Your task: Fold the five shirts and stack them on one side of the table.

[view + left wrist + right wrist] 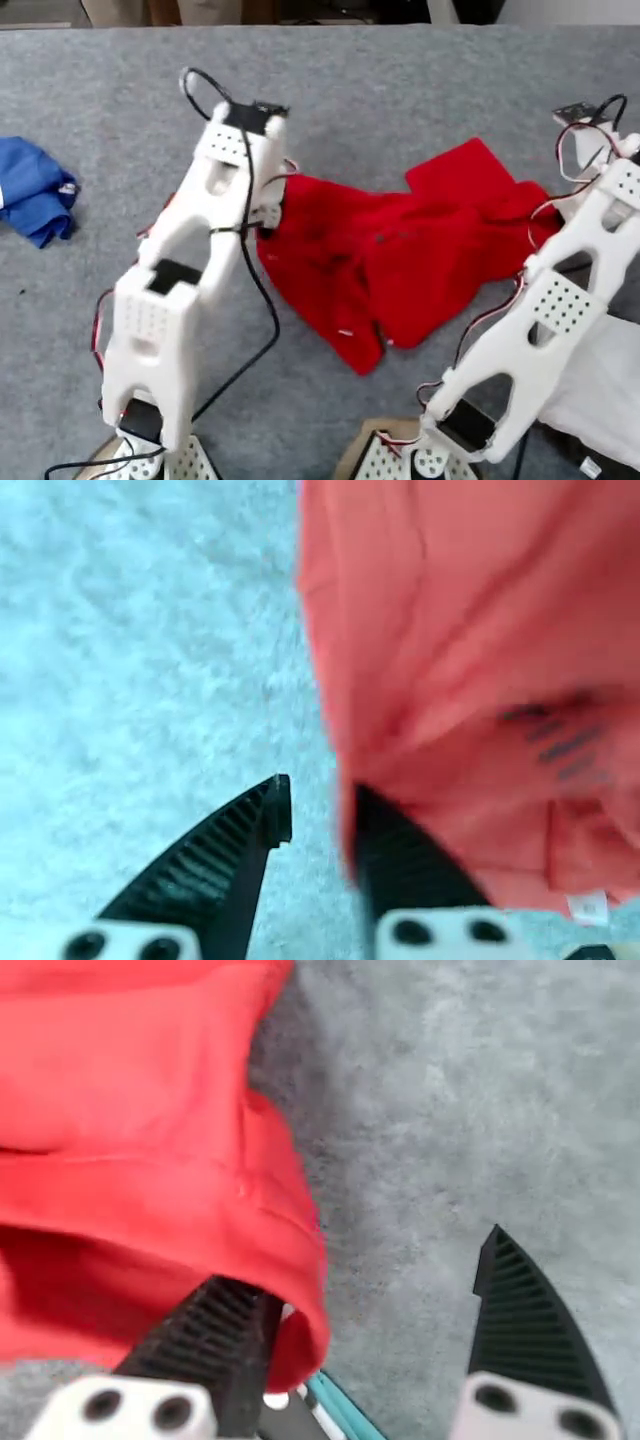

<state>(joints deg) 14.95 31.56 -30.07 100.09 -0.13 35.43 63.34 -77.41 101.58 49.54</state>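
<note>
Crumpled red cloth shirt [400,250] unfolded; my left gripper [320,788] and right gripper [365,1260] flank it, fingers apart. Folding seems barely begun.

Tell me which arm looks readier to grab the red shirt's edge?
Left, narrowly: jaws of the left arm sit open, narrow, with an edge of the red shirt against one; those of the right arm gape wide, one at the shirt's edge, the other over bare carpet.

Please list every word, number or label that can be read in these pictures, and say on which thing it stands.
Red shirt, dark print: too blurred to read.
White tag at the shirt's edge: too small to read.
No text here can be read.
</note>
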